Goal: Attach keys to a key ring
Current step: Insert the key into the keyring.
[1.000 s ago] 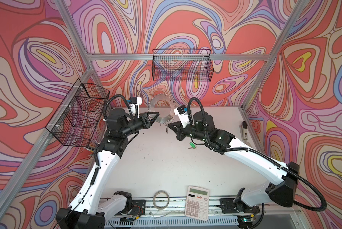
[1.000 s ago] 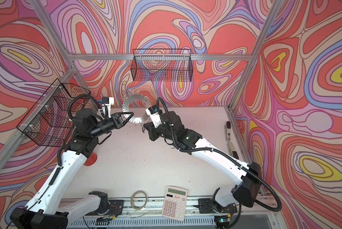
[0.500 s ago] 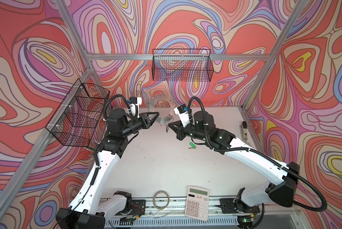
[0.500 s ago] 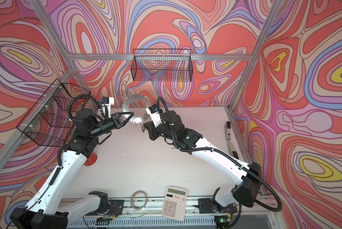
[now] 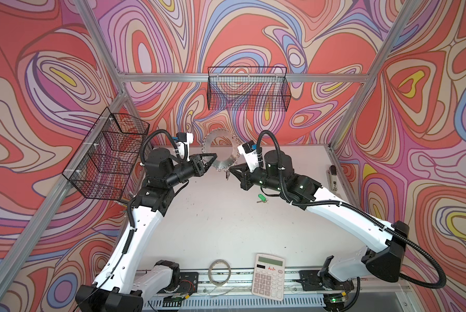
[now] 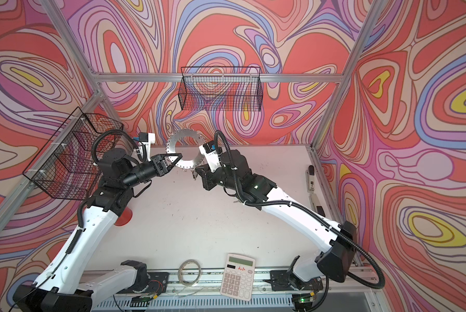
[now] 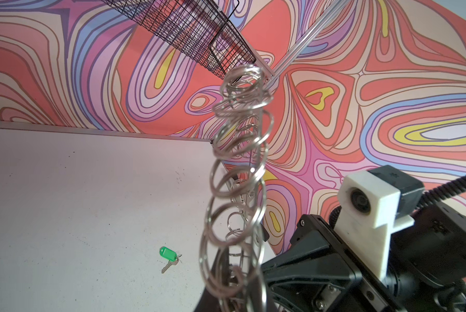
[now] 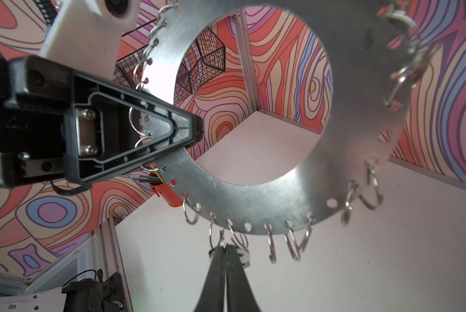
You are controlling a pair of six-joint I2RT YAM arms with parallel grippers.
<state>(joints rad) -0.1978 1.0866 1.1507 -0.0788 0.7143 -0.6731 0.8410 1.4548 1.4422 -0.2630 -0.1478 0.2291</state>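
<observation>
The key ring, a flat grey disc with a big centre hole and wire clips round its rim, is held upright above the back of the table. My left gripper is shut on its left rim, and its fingers overlap the disc. My right gripper is shut just under the disc's lowest clips on a small silver key, whose tag is hidden. The green-tagged key lies loose on the table below the right arm.
A calculator and a thin tape-like hoop lie at the front edge. A red cup stands by the left arm. Wire baskets hang on the left wall and on the back wall. A small handset lies at the right edge.
</observation>
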